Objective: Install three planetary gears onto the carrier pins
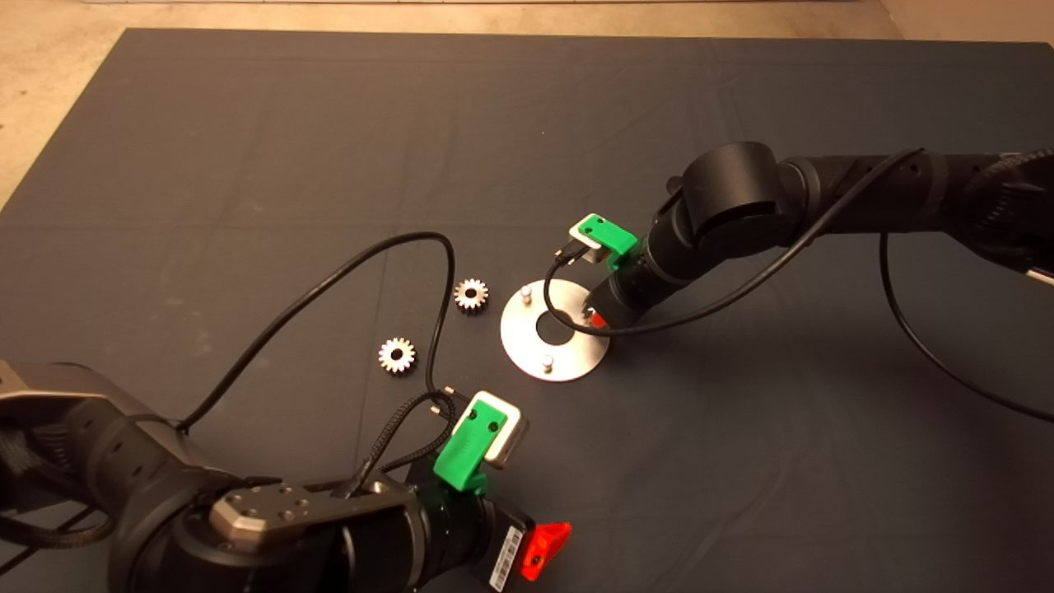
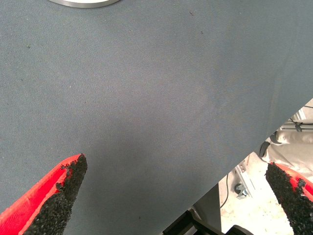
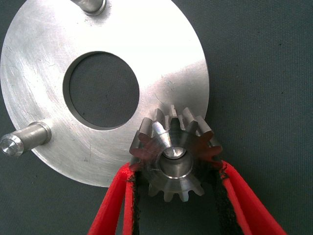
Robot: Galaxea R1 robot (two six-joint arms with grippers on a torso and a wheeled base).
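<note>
The shiny round disc (image 1: 568, 362) lies mid-mat, with two bare carrier pins (image 1: 527, 292) (image 1: 547, 361) standing on it. My right gripper (image 1: 594, 317) is at the disc's right rim. In the right wrist view it (image 3: 177, 170) is shut on a planetary gear (image 3: 173, 159) sitting over the disc (image 3: 171, 63). A silvery pin end shows in the gear's bore. The two bare pins (image 3: 90, 5) (image 3: 19, 142) show there too. Two more gears (image 1: 471, 294) (image 1: 397, 356) lie flat on the mat left of the disc. My left gripper (image 1: 539, 553) is open and empty near the mat's front edge.
A black cable (image 1: 362, 263) loops over the mat beside the two loose gears. The left wrist view shows bare mat, the disc's rim (image 2: 83, 2) and the mat's edge with the floor beyond (image 2: 274, 161). The left gripper (image 2: 176, 169) holds nothing there.
</note>
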